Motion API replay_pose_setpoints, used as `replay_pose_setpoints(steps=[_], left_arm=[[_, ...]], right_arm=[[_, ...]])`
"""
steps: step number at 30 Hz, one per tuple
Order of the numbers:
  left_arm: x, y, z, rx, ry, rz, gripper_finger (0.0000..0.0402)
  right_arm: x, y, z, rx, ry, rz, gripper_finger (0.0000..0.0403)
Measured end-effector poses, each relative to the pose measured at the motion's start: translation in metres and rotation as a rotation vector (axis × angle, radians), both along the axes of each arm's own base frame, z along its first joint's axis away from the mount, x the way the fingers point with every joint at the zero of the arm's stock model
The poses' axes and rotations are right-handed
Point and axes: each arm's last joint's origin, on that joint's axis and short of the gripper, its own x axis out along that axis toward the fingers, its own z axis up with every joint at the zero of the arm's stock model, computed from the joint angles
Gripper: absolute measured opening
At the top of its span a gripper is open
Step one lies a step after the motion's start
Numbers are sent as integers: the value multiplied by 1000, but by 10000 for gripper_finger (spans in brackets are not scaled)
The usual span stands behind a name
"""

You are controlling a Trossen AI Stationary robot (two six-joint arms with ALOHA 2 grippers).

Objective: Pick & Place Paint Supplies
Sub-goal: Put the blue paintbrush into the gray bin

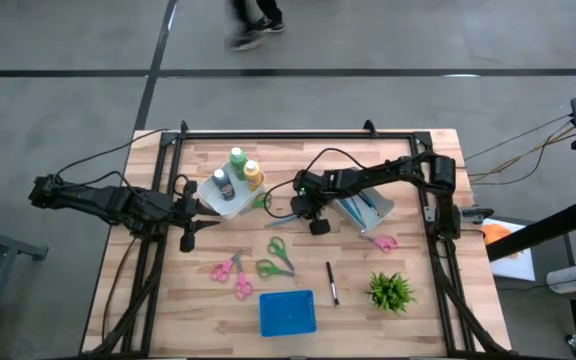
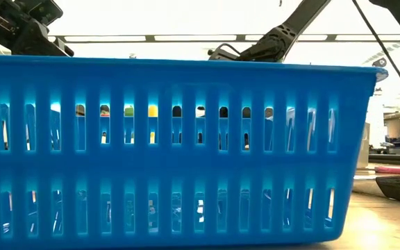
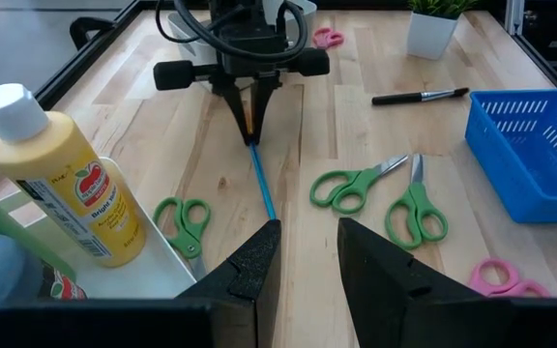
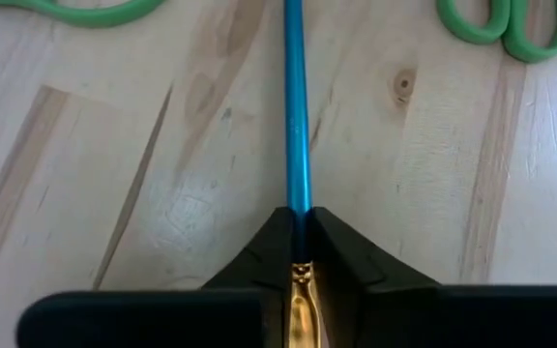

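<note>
A thin blue-handled brush (image 3: pixel 262 182) lies on the wooden table between two pairs of green scissors. My right gripper (image 3: pixel 250 118) stands over its far end, shut on it, near the table's middle (image 1: pixel 303 210). The green (image 1: pixel 236 158), yellow (image 3: pixel 75 184) and dark grey (image 1: pixel 226 186) bottles stand upright in a white tray (image 1: pixel 218 203). A dark-handled brush (image 1: pixel 332 283) lies flat near the front. My left gripper (image 3: pixel 307 253) hovers at the table's left, open and holding nothing. My right gripper pinches the brush between its two fingers at the gold ferrule end (image 4: pixel 301 278). The fingers come from above, slanting down. The blue handle (image 4: pixel 297 116) runs straight out past the fingertips and lies flat on the table.
A blue slotted basket (image 1: pixel 286 312) stands at the front and fills the low view. Green scissors (image 1: pixel 280 248) and pink scissors (image 1: pixel 230 268) lie scattered around it. A second white tray (image 1: pixel 365 208) sits under the right arm, and a small potted plant (image 1: pixel 390 290) at front right.
</note>
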Motion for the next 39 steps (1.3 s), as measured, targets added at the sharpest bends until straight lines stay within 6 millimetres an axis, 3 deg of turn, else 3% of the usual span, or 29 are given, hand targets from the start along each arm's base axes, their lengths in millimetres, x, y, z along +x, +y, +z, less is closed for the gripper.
replay_pose_setpoints(steps=[24, 31, 39], left_arm=[[0, 0, 0, 0, 0, 0, 108], [0, 0, 0, 0, 0, -1, 108], [0, 0, 0, 0, 0, 0, 108]], right_arm=[[-1, 0, 1, -1, 1, -4, 20], [-6, 1, 20, 2, -9, -74, 20], [-15, 7, 61, 42, -101, -120, 19]])
